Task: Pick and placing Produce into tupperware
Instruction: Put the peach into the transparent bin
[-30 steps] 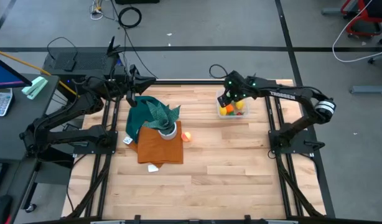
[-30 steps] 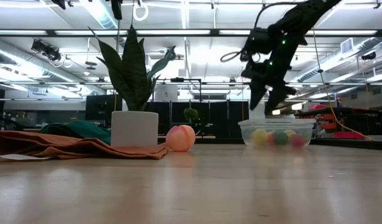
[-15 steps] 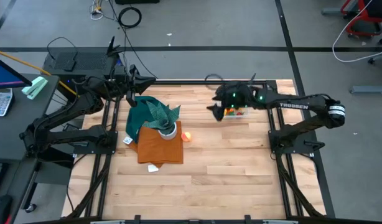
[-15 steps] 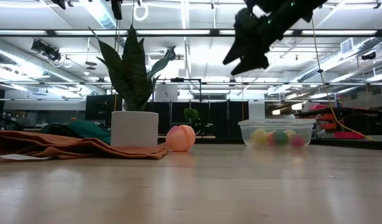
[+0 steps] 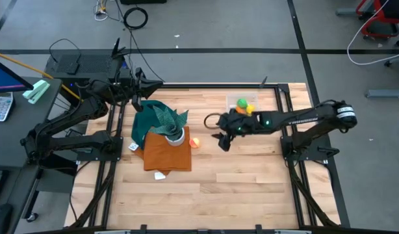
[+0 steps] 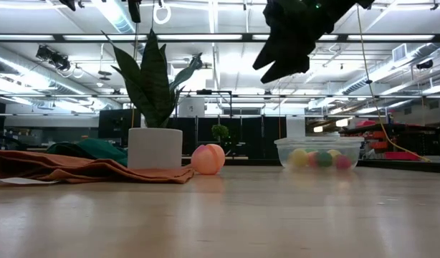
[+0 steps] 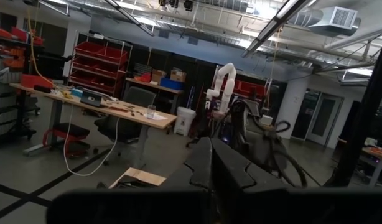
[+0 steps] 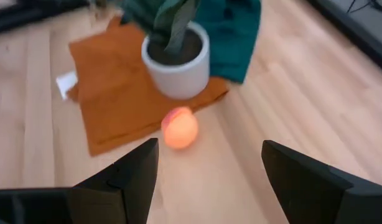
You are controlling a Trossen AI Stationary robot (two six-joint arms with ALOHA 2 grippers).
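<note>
The scene is evenly lit from overhead; bright ceiling strip lights are seen glaring in the low view, where the right gripper is reduced to a dark silhouette. Only soft shadows are cast on the table. The right wrist view is motion-blurred.

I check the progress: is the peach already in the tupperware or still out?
Out. The peach lies on the table beside the plant pot; the tupperware stands apart.
</note>
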